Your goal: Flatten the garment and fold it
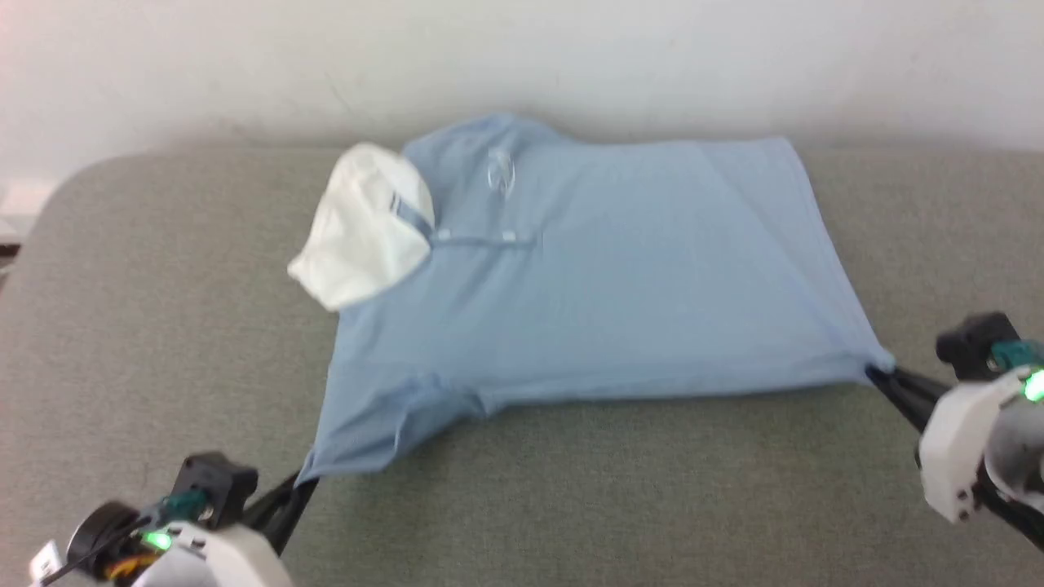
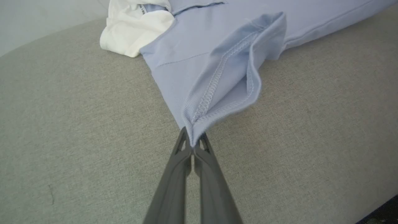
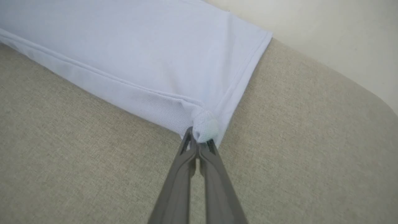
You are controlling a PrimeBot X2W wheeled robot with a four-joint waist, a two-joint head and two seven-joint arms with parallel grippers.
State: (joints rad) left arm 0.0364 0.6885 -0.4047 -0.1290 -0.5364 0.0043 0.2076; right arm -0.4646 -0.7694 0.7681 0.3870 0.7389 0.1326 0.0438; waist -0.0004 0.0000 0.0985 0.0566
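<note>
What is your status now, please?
Left gripper shut on shirt, at sleeve. Right gripper shut on shirt, at bottom corner. Shirt spread on grey cushion, collar crumpled.

No legible text on garment [image 1: 612, 269]

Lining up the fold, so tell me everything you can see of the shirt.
The shirt is a light blue soft knit polo, lying front up and mostly flat on the grey cloth surface, white collar toward the robot's left, hem toward its right. A small pale chest logo and buttoned placket show. The left gripper pinches the rumpled near sleeve by its hem; the right gripper pinches the near bottom corner.
</note>
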